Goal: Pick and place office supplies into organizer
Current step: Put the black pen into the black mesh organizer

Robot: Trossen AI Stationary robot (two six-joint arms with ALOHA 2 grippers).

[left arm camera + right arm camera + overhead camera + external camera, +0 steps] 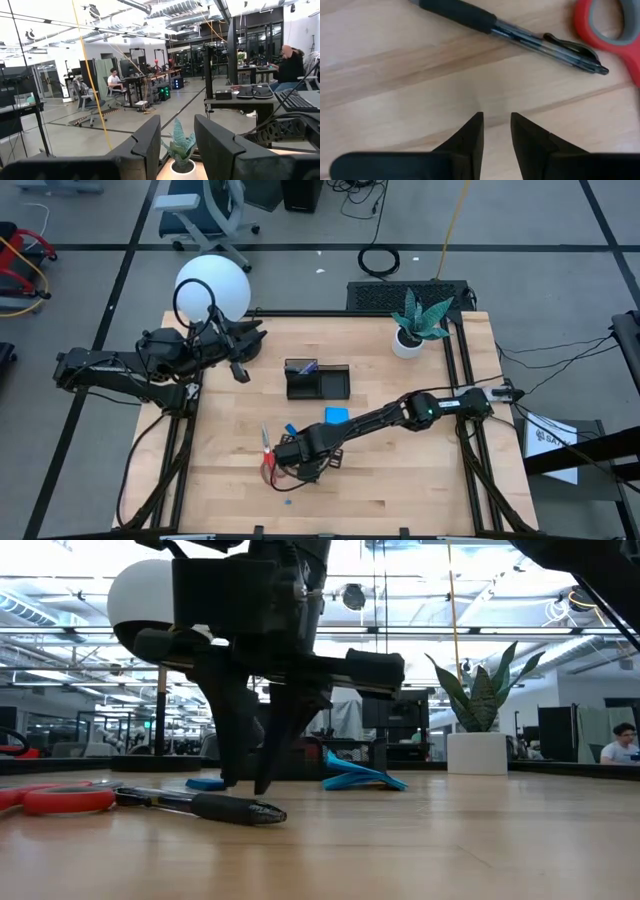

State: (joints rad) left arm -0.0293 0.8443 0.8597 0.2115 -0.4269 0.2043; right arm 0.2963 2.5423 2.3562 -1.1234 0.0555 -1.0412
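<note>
The left hand hung by the white lamp globe, fingers slightly apart, empty. Red-handled scissors and a black pen lay beside the right hand, whose fingers stood narrowly apart over bare counter. The note pad lay before the organizer.

table: pale wood, streaked grain | scissors: red handles, grey inner rim | pen: black grip, clear barrel | note pad: bright blue | organizer: black | plant: teal-green leaves, white pot | lamp globe: white | eraser: blue
</note>
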